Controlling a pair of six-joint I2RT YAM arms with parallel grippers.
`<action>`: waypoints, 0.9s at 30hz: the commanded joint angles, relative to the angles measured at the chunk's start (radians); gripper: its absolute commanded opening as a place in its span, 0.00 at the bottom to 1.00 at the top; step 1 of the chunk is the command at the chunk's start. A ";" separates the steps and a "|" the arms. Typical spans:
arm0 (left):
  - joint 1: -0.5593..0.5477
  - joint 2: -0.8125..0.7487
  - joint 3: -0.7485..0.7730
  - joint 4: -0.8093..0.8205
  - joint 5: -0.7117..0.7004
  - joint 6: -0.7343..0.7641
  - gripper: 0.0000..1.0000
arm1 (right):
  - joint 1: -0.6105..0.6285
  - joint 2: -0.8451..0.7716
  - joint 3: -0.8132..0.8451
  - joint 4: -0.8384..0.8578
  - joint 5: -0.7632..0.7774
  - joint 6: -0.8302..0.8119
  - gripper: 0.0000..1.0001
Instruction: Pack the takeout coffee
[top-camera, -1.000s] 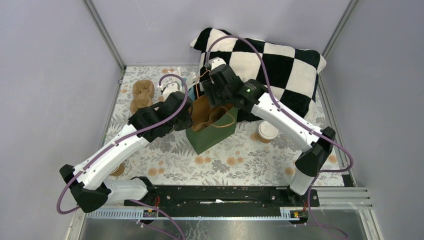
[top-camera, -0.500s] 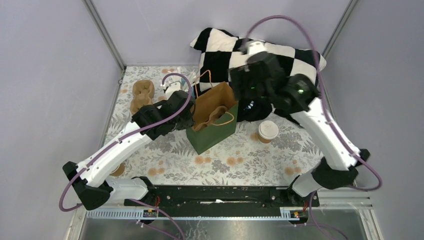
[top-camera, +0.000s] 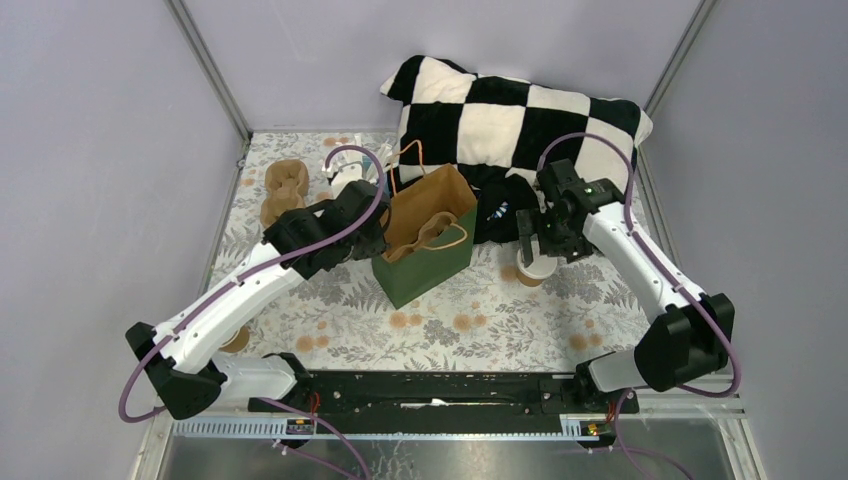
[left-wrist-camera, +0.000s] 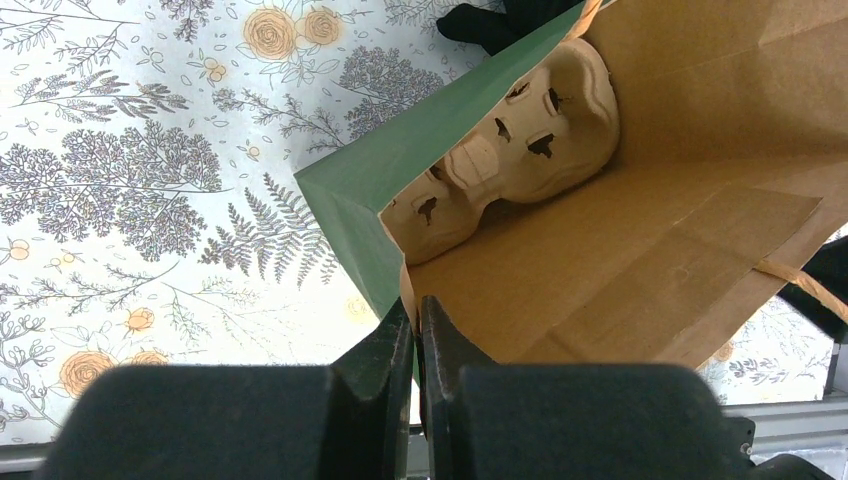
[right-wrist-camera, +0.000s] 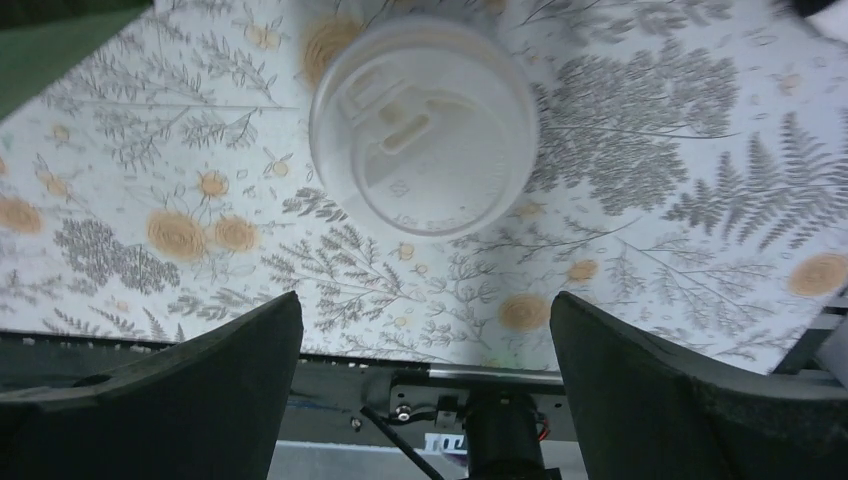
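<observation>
The takeout coffee, a small brown cup with an off-white lid, stands on the flowered cloth to the right of the green bag. My right gripper hovers just above it, open, fingers spread wider than the lid and nothing between them. The bag stands open, showing its brown inside and a pulp cup carrier at the bottom. My left gripper is shut on the bag's left rim; in the top view the left gripper sits at the bag's left edge.
A black-and-white checked pillow lies at the back, with a dark object in front of it to the right of the bag. A second pulp carrier lies at the back left. A brown cup peeks out beside the left arm.
My right arm swung from above the bag over to the right and down above the coffee, and its jaws opened wide. The left arm kept its hold on the bag's rim.
</observation>
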 joint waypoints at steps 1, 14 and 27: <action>0.002 -0.001 0.042 0.009 -0.013 0.015 0.09 | -0.003 -0.022 -0.049 0.078 -0.160 -0.056 1.00; 0.003 0.022 0.044 0.023 0.001 0.016 0.10 | -0.003 0.099 -0.065 0.161 -0.038 -0.100 0.99; 0.006 0.011 0.036 0.021 0.008 0.020 0.10 | -0.003 0.148 -0.075 0.216 0.006 -0.080 0.95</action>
